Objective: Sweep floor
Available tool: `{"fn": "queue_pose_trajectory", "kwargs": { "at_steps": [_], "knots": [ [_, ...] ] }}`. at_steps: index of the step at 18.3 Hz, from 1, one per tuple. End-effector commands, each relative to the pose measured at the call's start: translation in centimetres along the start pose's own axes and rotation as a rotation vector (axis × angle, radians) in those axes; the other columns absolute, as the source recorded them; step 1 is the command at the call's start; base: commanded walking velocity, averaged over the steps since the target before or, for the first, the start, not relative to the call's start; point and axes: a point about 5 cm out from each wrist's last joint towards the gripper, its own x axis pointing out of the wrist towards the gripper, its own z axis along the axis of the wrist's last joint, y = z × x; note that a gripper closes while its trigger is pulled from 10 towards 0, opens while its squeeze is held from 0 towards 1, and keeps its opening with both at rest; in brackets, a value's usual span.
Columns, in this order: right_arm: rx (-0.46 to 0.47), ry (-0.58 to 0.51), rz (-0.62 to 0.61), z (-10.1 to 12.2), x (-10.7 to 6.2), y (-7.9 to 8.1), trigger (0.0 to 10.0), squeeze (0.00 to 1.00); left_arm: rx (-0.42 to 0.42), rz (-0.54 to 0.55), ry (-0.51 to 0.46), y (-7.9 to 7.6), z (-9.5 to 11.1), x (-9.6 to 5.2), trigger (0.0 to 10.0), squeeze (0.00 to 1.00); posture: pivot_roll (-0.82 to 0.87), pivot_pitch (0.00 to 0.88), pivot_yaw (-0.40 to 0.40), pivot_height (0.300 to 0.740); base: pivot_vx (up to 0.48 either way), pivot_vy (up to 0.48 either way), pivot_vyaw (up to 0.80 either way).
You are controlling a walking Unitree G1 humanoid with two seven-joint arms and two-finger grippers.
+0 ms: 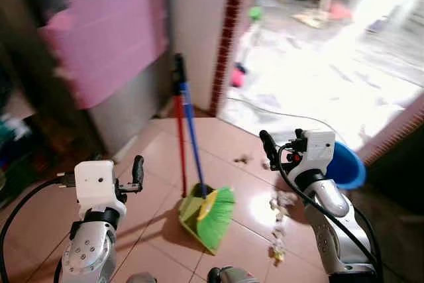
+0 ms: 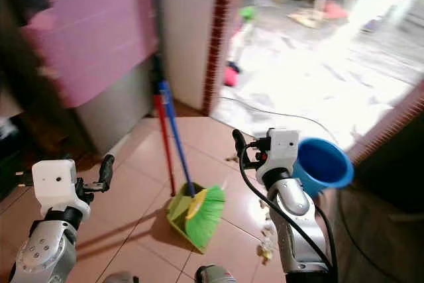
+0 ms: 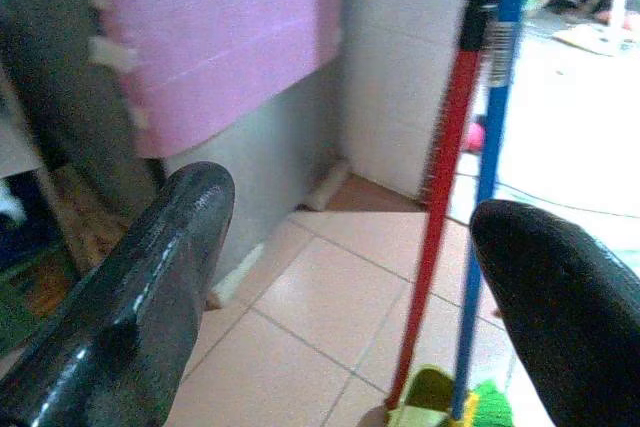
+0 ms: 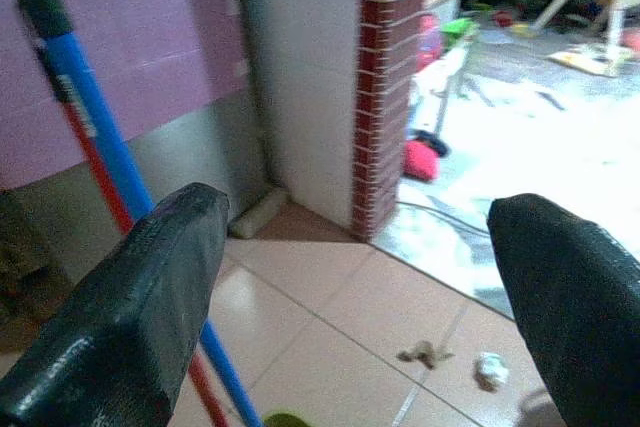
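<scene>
**Both grippers empty, broom standing between them**

Left gripper (image 1: 137,170) and right gripper (image 1: 267,147) are raised with fingers spread, holding nothing. Broom (image 1: 193,144) stands upright between them, green bristles resting in the green dustpan (image 1: 192,213) (red handle alongside). Scattered litter (image 1: 281,203) lies beyond the broom, toward the blue bucket (image 1: 348,167).

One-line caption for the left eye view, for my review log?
Both open hands, left hand and right hand, raised before a green broom and dustpan; litter scattered on tiles.
</scene>
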Motion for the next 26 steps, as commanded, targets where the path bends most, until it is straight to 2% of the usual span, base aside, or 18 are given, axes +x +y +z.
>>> {"fn": "queue_pose_trajectory", "kwargs": {
  "at_steps": [1,7,16,19,26],
  "knots": [
    [-0.011,-0.011,-0.008,0.47,-0.08,-0.28,10.0,0.0,-0.012,-0.004,0.014,-0.17,-0.39,-0.11,10.0,0.0,0.07,0.057,-0.074,0.74,0.0,0.0,-0.8],
    [-0.01,0.008,0.007,0.31,-0.01,0.01,10.0,0.0,-0.016,-0.016,0.014,-0.35,-0.45,-0.41,10.0,0.0,0.07,0.071,-0.079,0.74,0.0,0.0,-0.38],
    [-0.014,0.026,0.021,0.25,0.21,0.22,10.0,0.0,-0.02,-0.014,0.027,-0.44,-0.67,-0.73,10.0,0.0,0.07,0.086,-0.084,0.74,0.0,0.0,-0.8],
    [-0.017,0.028,0.024,0.27,0.42,0.17,10.0,0.0,-0.002,0.029,0.037,-0.28,-0.86,-0.56,10.0,0.0,0.07,0.09,-0.089,0.74,0.0,0.0,-0.65],
    [-0.006,0.038,0.028,0.15,0.7,0.54,10.0,0.0,-0.014,-0.001,0.024,-0.4,-0.61,-0.53,10.0,0.0,0.07,0.095,-0.087,0.74,0.0,0.0,-0.74]
  ]
}}
